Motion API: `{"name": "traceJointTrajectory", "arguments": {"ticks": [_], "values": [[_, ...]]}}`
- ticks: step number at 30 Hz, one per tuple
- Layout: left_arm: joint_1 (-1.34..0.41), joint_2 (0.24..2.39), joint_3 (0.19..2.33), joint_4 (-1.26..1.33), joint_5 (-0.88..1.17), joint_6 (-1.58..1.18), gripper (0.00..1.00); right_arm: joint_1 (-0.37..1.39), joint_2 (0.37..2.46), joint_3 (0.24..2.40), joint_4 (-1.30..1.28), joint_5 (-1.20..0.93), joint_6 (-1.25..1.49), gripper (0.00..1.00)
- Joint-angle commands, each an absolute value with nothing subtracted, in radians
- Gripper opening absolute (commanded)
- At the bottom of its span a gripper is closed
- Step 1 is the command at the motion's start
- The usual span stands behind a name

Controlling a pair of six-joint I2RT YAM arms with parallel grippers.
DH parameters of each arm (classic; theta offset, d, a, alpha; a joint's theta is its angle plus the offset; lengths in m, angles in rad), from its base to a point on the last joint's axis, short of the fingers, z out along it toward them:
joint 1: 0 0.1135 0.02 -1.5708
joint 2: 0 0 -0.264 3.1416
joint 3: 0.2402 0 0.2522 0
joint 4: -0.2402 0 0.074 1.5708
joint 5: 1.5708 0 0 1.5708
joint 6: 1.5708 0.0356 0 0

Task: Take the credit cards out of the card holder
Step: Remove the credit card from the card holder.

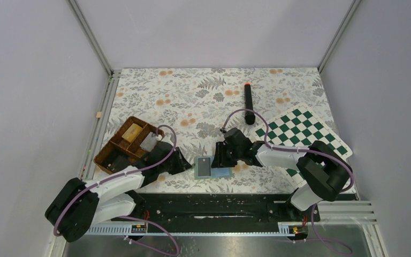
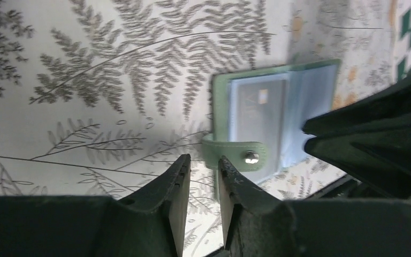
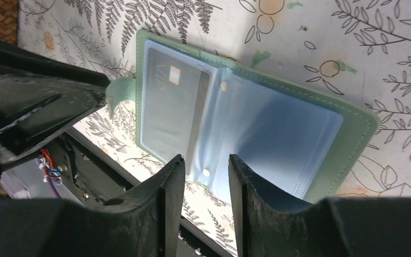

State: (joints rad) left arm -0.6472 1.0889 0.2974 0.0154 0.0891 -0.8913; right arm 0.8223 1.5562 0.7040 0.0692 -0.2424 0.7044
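The card holder (image 1: 212, 167) lies open and flat on the floral cloth, near the front edge. A dark grey credit card (image 3: 172, 108) sits inside the clear sleeve of its left panel (image 2: 257, 113). The right panel's sleeve (image 3: 278, 134) looks empty. My left gripper (image 2: 203, 165) hovers at the holder's left edge, jaws open a narrow gap with nothing between them. The green snap strap (image 2: 234, 155) lies just past its right fingertip. My right gripper (image 3: 203, 163) is over the holder's near edge at the fold, jaws open and empty.
A brown wicker tray (image 1: 119, 151) holding a yellowish block (image 1: 131, 131) stands at the left, behind my left arm. A green-and-white chessboard (image 1: 305, 133) lies at the right. A black stick with an orange tip (image 1: 249, 101) lies behind it. The black base rail (image 1: 208, 206) runs close by.
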Motion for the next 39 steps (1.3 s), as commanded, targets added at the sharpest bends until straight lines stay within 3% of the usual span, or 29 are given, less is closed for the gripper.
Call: {"name": "traceJointTrajectory", "arguments": {"ticks": [1,4,11,22,30,39], "values": [[-0.684,0.992,0.324,0.065,0.111,-0.911,0.29,0.830,1.528,0.718,0.056,-0.189,0.653,0.42],[-0.741,0.976,0.353,0.136,0.165,-0.915,0.35,0.829,1.526,0.710,0.069,-0.182,0.655,0.42],[-0.832,1.115,0.429,0.235,0.179,-0.926,0.36,0.828,1.503,0.674,0.114,-0.171,0.681,0.38],[-0.811,1.136,0.428,0.101,0.007,-0.936,0.31,0.829,1.431,0.628,0.151,-0.212,0.707,0.38],[-0.732,1.166,0.372,0.165,0.097,-0.957,0.27,0.830,1.428,0.685,0.114,-0.220,0.718,0.44],[-0.730,1.152,0.389,0.038,0.051,-0.923,0.21,0.834,1.521,0.724,0.141,-0.250,0.729,0.49]]}}
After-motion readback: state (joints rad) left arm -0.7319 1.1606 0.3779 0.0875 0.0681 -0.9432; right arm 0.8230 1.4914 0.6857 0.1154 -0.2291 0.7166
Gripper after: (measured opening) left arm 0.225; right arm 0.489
